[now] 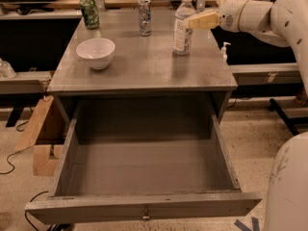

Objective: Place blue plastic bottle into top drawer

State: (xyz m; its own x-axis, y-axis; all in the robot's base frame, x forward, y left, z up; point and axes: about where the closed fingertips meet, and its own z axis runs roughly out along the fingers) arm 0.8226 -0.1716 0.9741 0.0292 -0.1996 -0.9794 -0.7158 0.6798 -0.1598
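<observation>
The blue plastic bottle [183, 25], clear with a white cap and a pale label, stands upright at the back right of the grey table top [144, 69]. My gripper [202, 20] reaches in from the right on the white arm. Its tip is level with the bottle's shoulder, right at its right side. Whether it touches the bottle does not show. The top drawer [96, 207] is pulled fully out below the table. Its inside shows nothing in it, and the small knob [144, 216] sits at the centre of the front panel.
A white bowl [96, 53] sits on the table's left. A green can [89, 12] and a silver patterned can [144, 16] stand at the back. Cardboard [41, 138] leans at the left. A small pump bottle [224, 49] stands right of the table. My white body [288, 186] fills the lower right.
</observation>
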